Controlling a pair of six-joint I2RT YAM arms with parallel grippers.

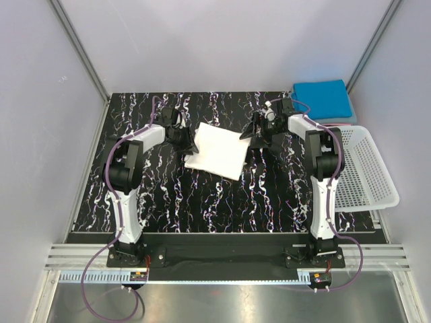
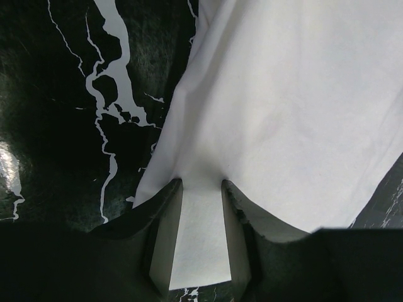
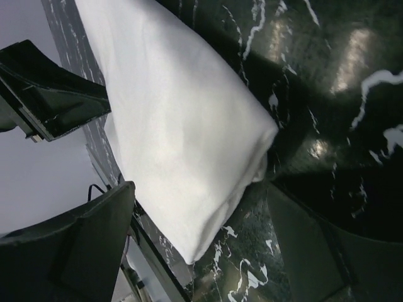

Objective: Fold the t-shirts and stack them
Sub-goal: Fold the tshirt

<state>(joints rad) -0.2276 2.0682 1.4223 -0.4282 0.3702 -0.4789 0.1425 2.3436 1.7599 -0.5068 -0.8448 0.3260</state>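
Left claw point(image 2: 203, 189): we find it set narrow but not closed over the edge of the white shirt point(image 1: 217, 149); a tongue of cloth runs back between its fingers point(image 2: 165, 245), and creases fan out from both tips

Right claw point(image 1: 250, 134): we see it spread wide and gripping nothing, its fingers low over the table point(image 1: 269, 195); a folded corner of the white shirt lies just ahead of them, and we cannot tell whether the cloth touches either finger

White shirt: folded to a rough rectangle and lying flat between the two claws, directly right of the left claw and directly left of the right one; its thick, layered corner points toward the right claw, and its thinner edge sits under the left claw

Blue shirt point(image 1: 322, 97): folded, lying beyond the right claw and to its right, well apart from it, at the far right corner of the table

Basket point(image 1: 367, 168): white lattice, to the right of the right claw and nearer to us than it, jutting partly past the table's right edge

Table: black with white veining, bare and glossy around the white shirt; from the right wrist we make out the left claw on the far side of the white shirt
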